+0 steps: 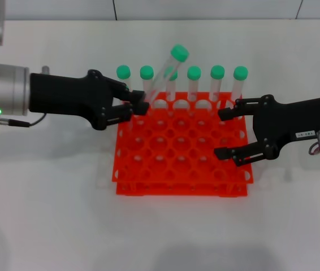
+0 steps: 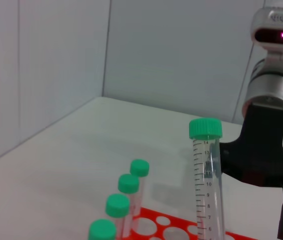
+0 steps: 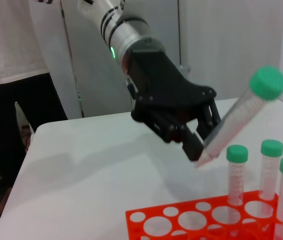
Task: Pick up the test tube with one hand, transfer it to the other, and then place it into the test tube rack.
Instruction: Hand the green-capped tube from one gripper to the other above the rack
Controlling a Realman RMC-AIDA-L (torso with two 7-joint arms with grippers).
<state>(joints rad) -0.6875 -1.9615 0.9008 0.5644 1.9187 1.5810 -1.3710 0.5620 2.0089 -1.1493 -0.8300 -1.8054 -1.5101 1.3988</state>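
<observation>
My left gripper (image 1: 139,108), unlabelled and with a green light on its wrist, is shut on the lower end of a green-capped test tube (image 1: 164,73). It holds the tube tilted above the back left of the orange test tube rack (image 1: 177,169). The held tube (image 2: 206,175) also shows in the left wrist view. In the right wrist view the left gripper (image 3: 197,146) pinches the tube (image 3: 241,115) above the rack (image 3: 181,220). My right gripper (image 1: 221,134), with a white label, is open and empty over the rack's right edge, apart from the tube.
Several more green-capped tubes (image 1: 217,79) stand upright in the rack's back row; they also show in the left wrist view (image 2: 129,192) and the right wrist view (image 3: 271,165). The rack sits on a white table (image 1: 47,197). A person (image 3: 11,75) stands beyond the table.
</observation>
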